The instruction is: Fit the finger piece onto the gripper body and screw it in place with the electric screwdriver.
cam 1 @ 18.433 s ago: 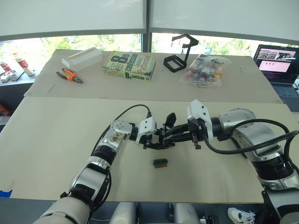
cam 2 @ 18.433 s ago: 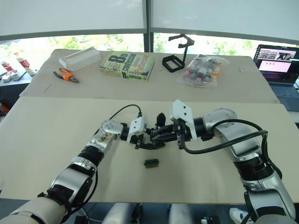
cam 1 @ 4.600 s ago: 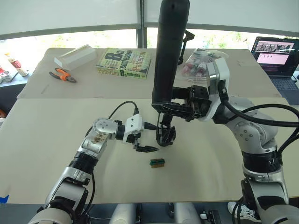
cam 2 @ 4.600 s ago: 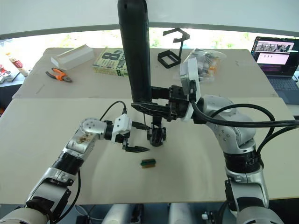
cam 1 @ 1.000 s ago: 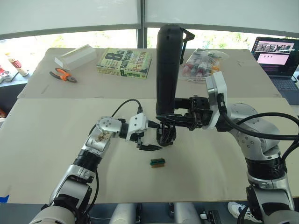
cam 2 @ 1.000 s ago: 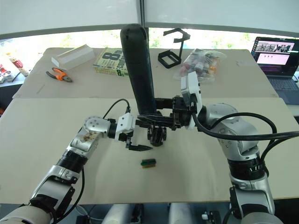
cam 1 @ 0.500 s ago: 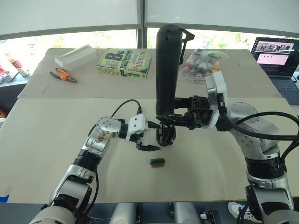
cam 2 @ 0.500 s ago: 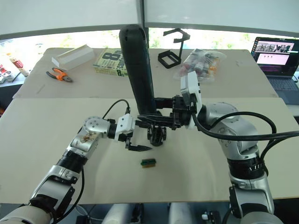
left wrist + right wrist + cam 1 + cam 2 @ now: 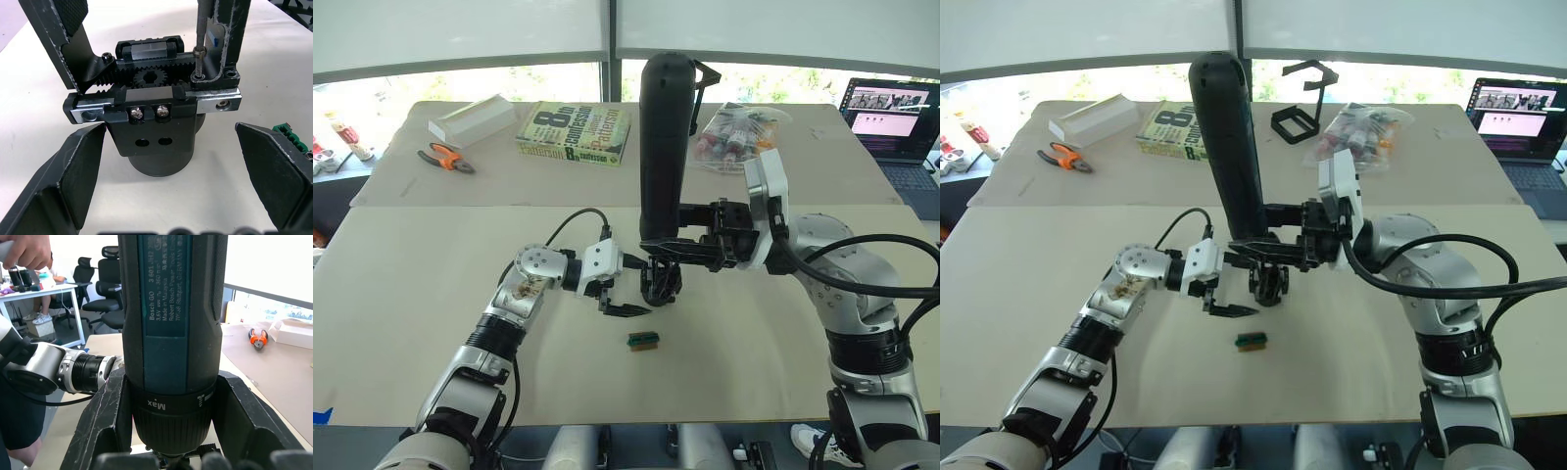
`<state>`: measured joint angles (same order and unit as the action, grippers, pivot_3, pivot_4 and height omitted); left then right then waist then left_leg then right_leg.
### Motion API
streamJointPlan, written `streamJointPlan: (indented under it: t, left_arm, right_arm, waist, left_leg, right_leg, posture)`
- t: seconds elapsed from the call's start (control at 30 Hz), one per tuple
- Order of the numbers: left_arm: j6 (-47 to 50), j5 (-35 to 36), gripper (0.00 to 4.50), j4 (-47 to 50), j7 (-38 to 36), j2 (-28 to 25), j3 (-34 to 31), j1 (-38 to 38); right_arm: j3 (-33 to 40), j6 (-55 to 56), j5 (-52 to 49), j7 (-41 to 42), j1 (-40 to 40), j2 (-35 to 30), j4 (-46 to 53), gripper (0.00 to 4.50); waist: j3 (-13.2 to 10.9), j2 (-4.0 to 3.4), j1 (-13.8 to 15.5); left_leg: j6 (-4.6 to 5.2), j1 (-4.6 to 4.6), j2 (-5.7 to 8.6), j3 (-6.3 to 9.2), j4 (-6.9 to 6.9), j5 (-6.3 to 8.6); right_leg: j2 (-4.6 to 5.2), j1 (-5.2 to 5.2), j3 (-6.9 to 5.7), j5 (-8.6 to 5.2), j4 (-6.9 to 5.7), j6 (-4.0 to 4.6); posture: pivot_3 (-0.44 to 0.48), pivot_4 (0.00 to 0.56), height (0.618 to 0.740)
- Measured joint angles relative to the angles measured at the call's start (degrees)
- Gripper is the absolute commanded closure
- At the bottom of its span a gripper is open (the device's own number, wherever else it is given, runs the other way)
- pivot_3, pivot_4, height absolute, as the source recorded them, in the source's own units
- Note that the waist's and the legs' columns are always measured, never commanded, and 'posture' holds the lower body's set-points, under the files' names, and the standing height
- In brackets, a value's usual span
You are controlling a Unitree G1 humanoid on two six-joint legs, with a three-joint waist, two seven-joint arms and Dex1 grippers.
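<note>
At frame centre, the right gripper (image 9: 697,246) clenches the upright electric screwdriver (image 9: 663,147) over the gripper body (image 9: 661,281); the left wrist view reveals the bit meeting the finger piece (image 9: 230,34), the left gripper (image 9: 171,188) spread wide.

You see the electric screwdriver (image 9: 171,333) as matt black plastic with a textured rubbery grip panel, a smooth dark label strip and a thin bright metal bit. The gripper body (image 9: 154,122) looks like matt black plastic, with toothed racks, a brushed silvery metal rail and shiny screw heads. The left gripper (image 9: 625,294) has dull black fingers (image 9: 73,171), scuffed at the edges. The table (image 9: 411,294) is smooth, matt, pale board. On the far table lies a glossy book (image 9: 573,134).
</note>
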<state>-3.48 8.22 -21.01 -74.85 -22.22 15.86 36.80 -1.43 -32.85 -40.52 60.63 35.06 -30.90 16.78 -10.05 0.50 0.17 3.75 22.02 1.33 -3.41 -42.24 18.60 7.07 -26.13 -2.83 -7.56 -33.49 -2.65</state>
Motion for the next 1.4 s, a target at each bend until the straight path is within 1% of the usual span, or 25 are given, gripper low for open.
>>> streamJointPlan:
  t: [1.4]
  left_arm:
    - [0.0, 0.0, 0.0, 0.0, 0.1, 0.0, 0.0, 0.0]
  right_arm:
    - [0.0, 0.3, 1.6, 0.8, 0.3, 0.8, -0.5, 2.61]
  waist:
    - [0.0, 0.0, 0.0]
  left_leg:
    - [0.0, -0.01, -0.04, 0.01, -0.08, 0.0]
  right_leg:
    - [0.0, -0.01, 0.02, 0.0, -0.11, 0.0]
  posture:
    - [0.0, 0.15, 0.74]
